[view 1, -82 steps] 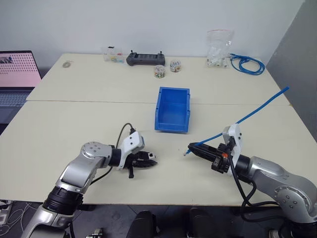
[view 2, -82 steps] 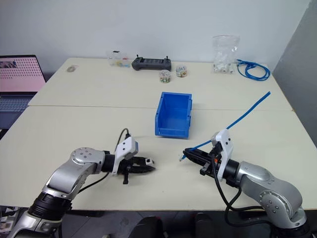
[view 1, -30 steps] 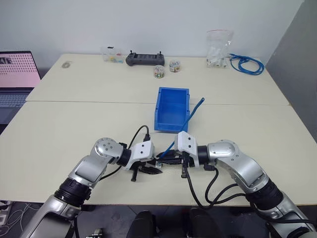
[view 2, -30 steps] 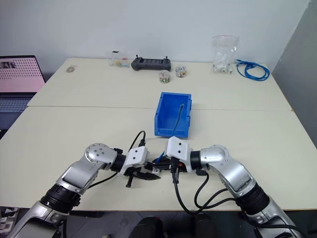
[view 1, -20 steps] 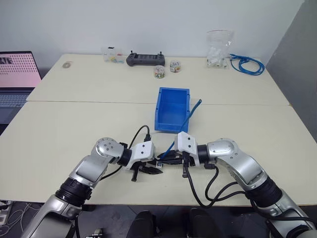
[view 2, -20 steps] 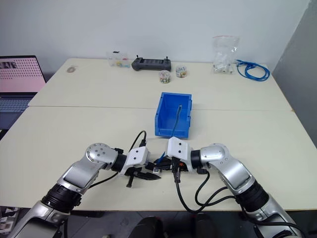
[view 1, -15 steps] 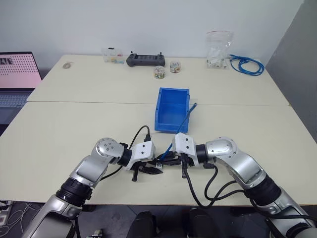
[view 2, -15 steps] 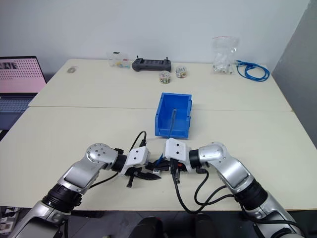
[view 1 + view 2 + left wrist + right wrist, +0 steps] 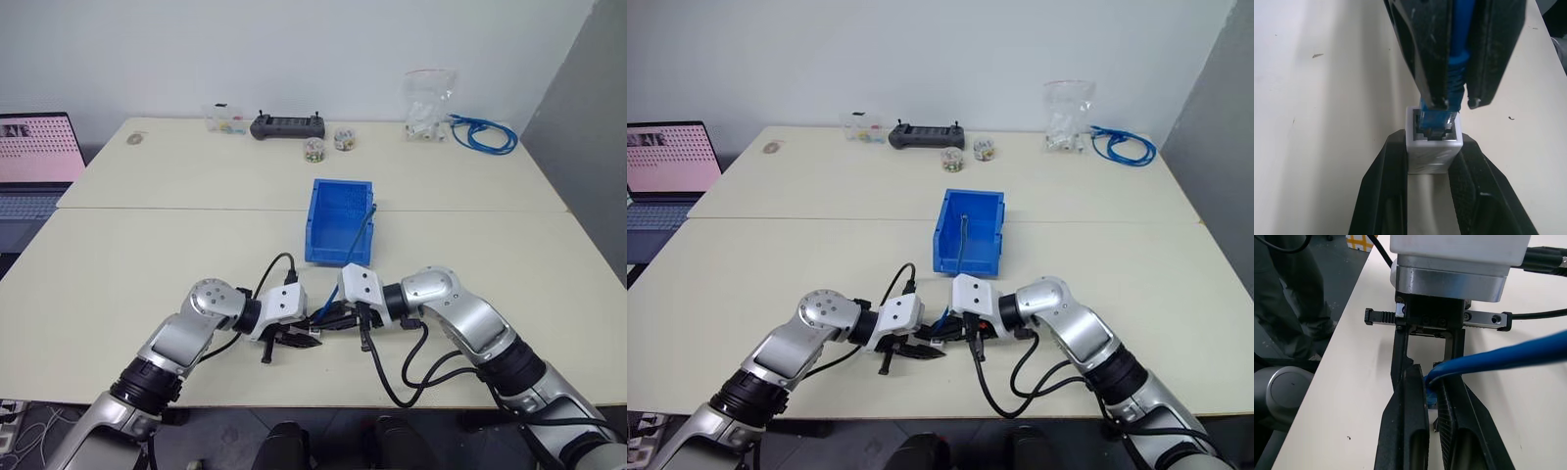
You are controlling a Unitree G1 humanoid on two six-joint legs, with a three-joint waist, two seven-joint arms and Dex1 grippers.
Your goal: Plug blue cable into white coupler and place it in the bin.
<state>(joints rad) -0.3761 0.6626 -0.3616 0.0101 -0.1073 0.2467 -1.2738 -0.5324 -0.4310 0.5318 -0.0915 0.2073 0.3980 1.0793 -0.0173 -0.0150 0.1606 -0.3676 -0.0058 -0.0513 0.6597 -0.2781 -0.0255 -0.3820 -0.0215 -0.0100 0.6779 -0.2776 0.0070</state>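
Note:
My left gripper (image 9: 1432, 147) is shut on the white coupler (image 9: 1433, 152), its dark socket facing my right gripper. My right gripper (image 9: 1428, 377) is shut on the blue cable (image 9: 1508, 355) just behind its clear plug (image 9: 1437, 122). The plug's tip sits in the coupler's socket opening. In the head views the two grippers meet tip to tip near the table's front edge, the left gripper (image 9: 299, 338) beside the right gripper (image 9: 328, 321). From there the blue cable (image 9: 358, 240) rises back over the blue bin (image 9: 315, 230), which stands just behind them.
Along the table's far edge lie a black controller (image 9: 287, 124), small jars (image 9: 313, 149), a clear bag (image 9: 428, 98) and a coiled bundle of blue cable (image 9: 482, 134). A laptop (image 9: 34, 157) stands at the far left. Black wires hang from both wrists.
Earlier the grippers were apart; they have come together. Over the last second the right gripper turned a little and the cable's free end swung left over the bin. The left gripper stayed still.

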